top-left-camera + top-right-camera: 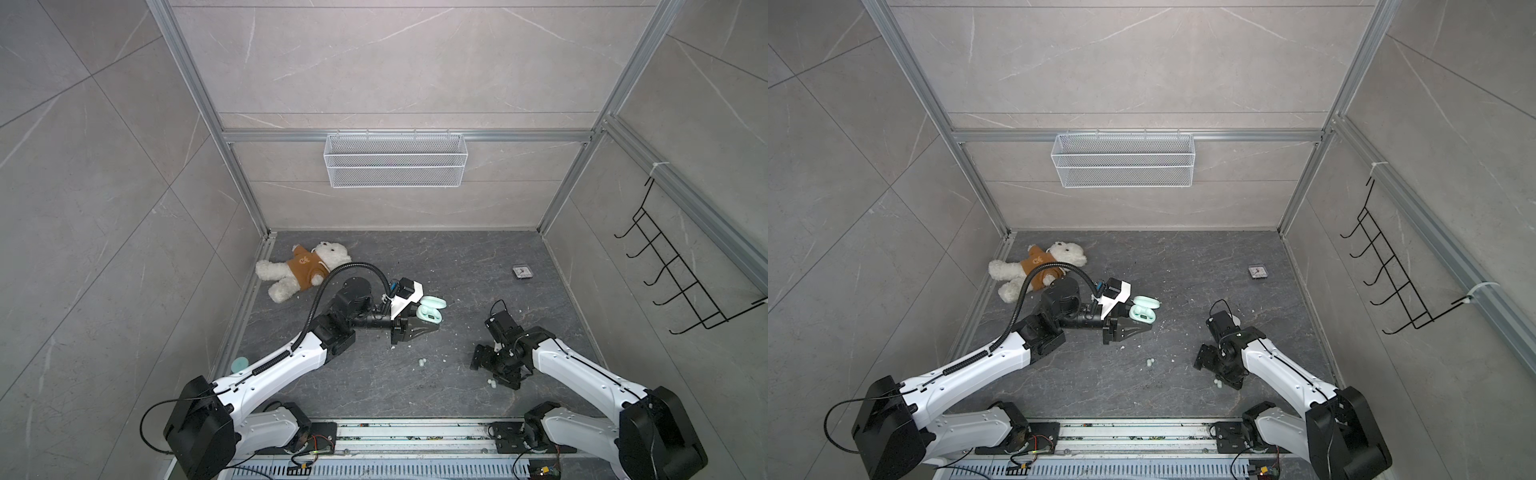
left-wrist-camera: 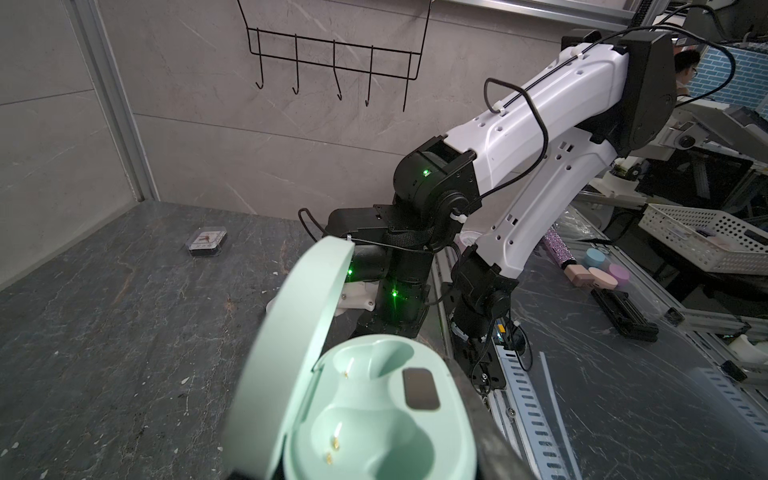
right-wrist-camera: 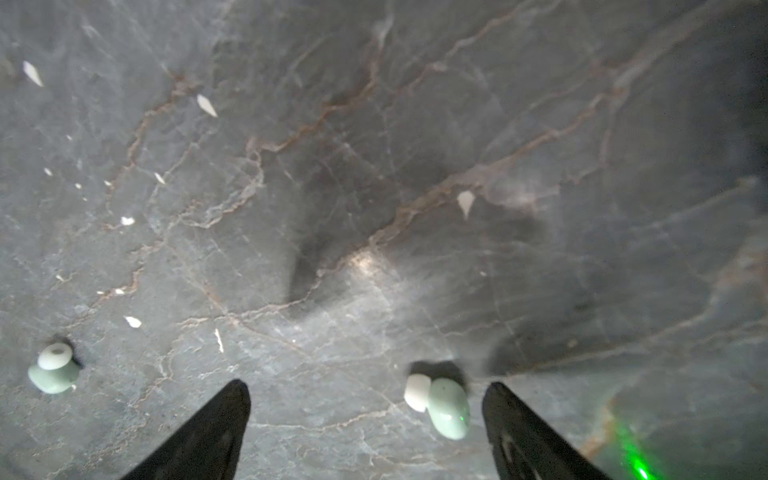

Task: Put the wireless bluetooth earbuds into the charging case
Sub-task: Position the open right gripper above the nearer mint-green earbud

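The mint-green plastic charging case (image 2: 374,415) had its rounded lid swung open and both moulded wells empty, their gold contact pins bare, so no bud had been seated. The left gripper (image 1: 424,326) was clamped tight on the case's body near the middle of the dark veined stone-look tabletop (image 3: 374,166). Whether the case rested on the surface or hung just clear could not be told.

One pale mint-green bean-shaped plastic earbud (image 3: 449,409) with a white tip lay on the tabletop between the fingers of the right gripper (image 3: 368,390). That gripper was spread wide, held nothing and seemingly touched nothing. A second mint-green earbud (image 3: 54,374) lay well apart from the first, among scattered white crumbs (image 3: 205,104).

The task looked barely begun. Both buds remained to be grasped, carried over and pressed into their wells.
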Controlling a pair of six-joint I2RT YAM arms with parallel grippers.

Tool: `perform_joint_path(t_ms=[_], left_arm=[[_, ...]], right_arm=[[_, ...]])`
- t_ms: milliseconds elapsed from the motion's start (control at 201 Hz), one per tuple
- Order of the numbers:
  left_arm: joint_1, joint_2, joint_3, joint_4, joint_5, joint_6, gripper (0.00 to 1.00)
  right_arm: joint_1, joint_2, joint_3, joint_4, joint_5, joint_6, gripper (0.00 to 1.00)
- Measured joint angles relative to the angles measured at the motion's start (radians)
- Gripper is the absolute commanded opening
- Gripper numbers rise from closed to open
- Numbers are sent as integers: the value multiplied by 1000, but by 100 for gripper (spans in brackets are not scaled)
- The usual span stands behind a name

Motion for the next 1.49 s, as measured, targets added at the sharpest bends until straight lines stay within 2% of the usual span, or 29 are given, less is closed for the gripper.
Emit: perform_joint_path(t_ms=[732, 896, 1060, 1264, 1488], left_arm=[[0, -6, 0, -9, -20, 0, 24], [0, -7, 0, -18, -20, 0, 24], [0, -9, 0, -32, -21, 0, 24], [0, -12, 0, -36, -21, 0, 24], [0, -17, 0, -46, -21, 0, 24]], right_arm=[[0, 85, 22, 77, -149, -105, 88], [0, 48, 66, 26, -122, -107, 90], [0, -75, 75, -45, -108, -39, 89], [0, -230, -11, -126, -108, 98, 89], [0, -237, -73, -127, -127, 198, 89]])
